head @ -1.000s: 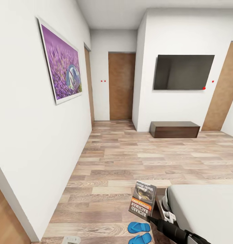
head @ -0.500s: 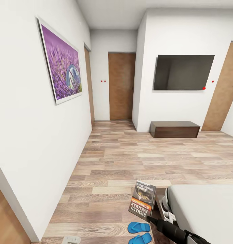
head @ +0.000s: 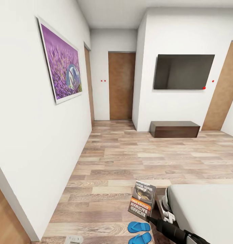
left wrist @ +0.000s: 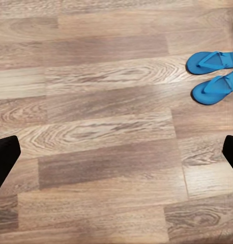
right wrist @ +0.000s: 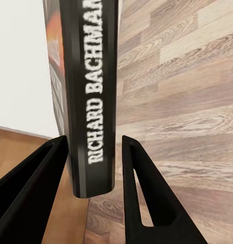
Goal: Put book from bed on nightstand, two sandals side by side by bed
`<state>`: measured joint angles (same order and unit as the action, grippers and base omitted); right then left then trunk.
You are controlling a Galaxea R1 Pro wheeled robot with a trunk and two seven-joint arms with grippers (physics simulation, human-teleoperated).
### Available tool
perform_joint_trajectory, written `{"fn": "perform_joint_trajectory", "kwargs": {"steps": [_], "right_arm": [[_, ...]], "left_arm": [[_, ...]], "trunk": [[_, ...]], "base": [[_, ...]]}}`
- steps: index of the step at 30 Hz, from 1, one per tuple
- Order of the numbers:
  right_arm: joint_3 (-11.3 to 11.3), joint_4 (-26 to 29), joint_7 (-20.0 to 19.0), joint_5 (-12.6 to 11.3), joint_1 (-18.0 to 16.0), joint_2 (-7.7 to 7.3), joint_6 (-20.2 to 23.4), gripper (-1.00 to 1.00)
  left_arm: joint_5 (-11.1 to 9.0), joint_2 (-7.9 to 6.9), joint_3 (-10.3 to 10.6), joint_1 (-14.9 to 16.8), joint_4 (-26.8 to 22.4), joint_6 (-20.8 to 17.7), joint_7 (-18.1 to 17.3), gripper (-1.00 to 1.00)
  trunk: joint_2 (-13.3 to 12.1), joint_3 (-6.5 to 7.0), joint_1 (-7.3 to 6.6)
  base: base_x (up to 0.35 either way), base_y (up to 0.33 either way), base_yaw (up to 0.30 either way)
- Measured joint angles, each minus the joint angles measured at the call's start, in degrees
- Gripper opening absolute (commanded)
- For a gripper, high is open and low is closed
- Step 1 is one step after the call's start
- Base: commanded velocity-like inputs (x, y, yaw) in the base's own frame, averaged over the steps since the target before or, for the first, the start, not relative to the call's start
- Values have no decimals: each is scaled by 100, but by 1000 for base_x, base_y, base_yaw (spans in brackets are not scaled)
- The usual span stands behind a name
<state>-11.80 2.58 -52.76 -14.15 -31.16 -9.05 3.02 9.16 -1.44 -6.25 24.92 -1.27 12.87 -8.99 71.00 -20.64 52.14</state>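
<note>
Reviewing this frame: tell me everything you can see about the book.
The book is a thin paperback with a dark photo cover, an orange band and white lettering reading Richard Bachman; the black spine carries the same name. It stands raised on end above the wood-plank floor, beside the bed's corner, with the blue sandals below it. The right gripper straddles its lower spine; the right wrist view shows a slight gap at one finger, so contact is uncertain.

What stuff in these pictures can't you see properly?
- Nightstand: partly hidden behind the book in the head view.
- Sandals: the head view's bottom edge cuts the nearer one.
- Book: the right wrist view shows mostly the spine, so whether the right gripper really pinches it is unclear.
- Bed: cut off at the head view's corner.
- Left gripper: fingertips barely show at the left wrist view's edges.
</note>
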Motion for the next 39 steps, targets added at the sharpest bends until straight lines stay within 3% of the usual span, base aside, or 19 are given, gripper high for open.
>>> {"fn": "perform_joint_trajectory", "kwargs": {"steps": [24, 31, 39], "right_arm": [[-2, 0, -4, -11, 0, 1, 2, -100], [-4, -1, -10, -11, -1, 1, 6, -100], [1, -1, -11, -10, -1, 1, 3, -100]], "left_arm": [[-16, 54, -38, 0, 7, 100, 0, 100], [-433, 56, -104, -1, 5, 101, 1, 100], [-529, 56, -108, -1, 6, 102, 5, 100]], "trunk": [[0, -80, 0], [0, -80, 0], [0, -80, 0]], "base": [[0, 0, 0], [0, 0, 100], [0, 0, 212]]}}
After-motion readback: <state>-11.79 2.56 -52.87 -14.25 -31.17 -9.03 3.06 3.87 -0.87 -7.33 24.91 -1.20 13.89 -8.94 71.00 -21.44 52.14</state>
